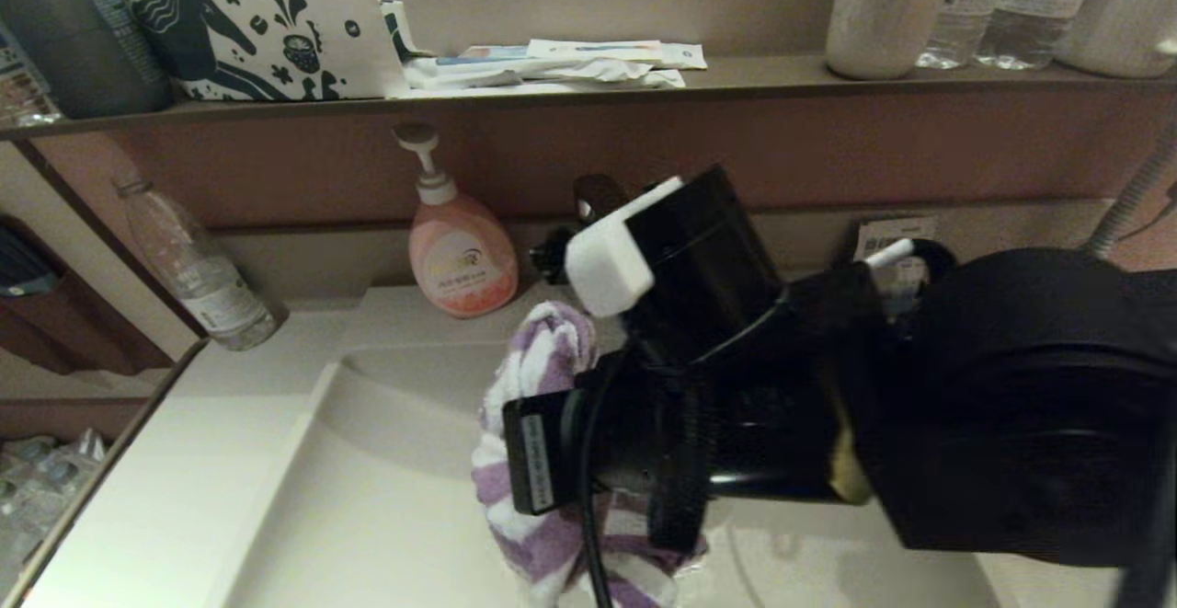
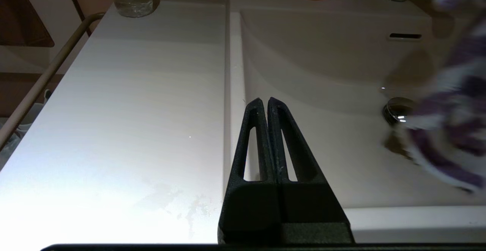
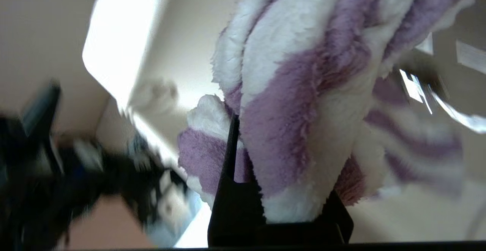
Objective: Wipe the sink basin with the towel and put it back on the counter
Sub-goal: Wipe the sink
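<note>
- While it hangs over the sink basin [image 1: 386, 498], the right gripper [image 3: 265, 190] is clenched on a fluffy purple-and-white towel [image 3: 303, 103], which bunches around its fingers and dangles above the basin floor.
- The chrome drain stopper [image 2: 396, 111] lies just beside the towel's hanging edge.
- The left gripper [image 2: 264, 104] hovers with fingers pressed together, empty, over the basin's rim next to the counter [image 2: 125, 103].
- A pink soap dispenser [image 1: 460, 254] stands behind the basin.
</note>
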Available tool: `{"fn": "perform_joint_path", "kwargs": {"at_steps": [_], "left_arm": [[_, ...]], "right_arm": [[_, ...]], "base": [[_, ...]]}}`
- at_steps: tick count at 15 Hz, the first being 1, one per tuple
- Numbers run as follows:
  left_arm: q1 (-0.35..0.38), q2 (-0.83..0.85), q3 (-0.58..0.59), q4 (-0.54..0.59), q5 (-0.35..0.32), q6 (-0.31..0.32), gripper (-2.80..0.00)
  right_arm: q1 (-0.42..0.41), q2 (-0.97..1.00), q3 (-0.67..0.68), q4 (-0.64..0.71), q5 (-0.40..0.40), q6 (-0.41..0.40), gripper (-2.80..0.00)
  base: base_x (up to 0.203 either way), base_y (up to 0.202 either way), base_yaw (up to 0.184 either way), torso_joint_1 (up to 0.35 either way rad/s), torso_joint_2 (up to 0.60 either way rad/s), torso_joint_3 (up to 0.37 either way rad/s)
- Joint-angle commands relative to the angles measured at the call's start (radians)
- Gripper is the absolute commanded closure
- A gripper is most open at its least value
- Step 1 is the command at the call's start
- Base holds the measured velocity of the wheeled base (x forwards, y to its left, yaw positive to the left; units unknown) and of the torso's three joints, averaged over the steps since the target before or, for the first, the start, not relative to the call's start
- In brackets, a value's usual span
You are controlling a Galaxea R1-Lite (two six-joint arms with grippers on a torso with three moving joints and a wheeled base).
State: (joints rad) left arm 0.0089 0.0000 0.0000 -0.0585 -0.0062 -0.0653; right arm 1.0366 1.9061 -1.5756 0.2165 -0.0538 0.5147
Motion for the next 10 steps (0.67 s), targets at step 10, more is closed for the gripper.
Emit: {"fn": "perform_joint_path", "kwargs": {"at_steps": [10], "left_arm": [[0.0,0.002,0.0,-0.001,0.0,-0.001,0.0]], "right_arm": [[-0.02,0.578,-0.38,-0.059,-0.16,-0.12,0.0]], "base": [[0.0,0.0,0.0,0.0,0.0,0.0]]}}
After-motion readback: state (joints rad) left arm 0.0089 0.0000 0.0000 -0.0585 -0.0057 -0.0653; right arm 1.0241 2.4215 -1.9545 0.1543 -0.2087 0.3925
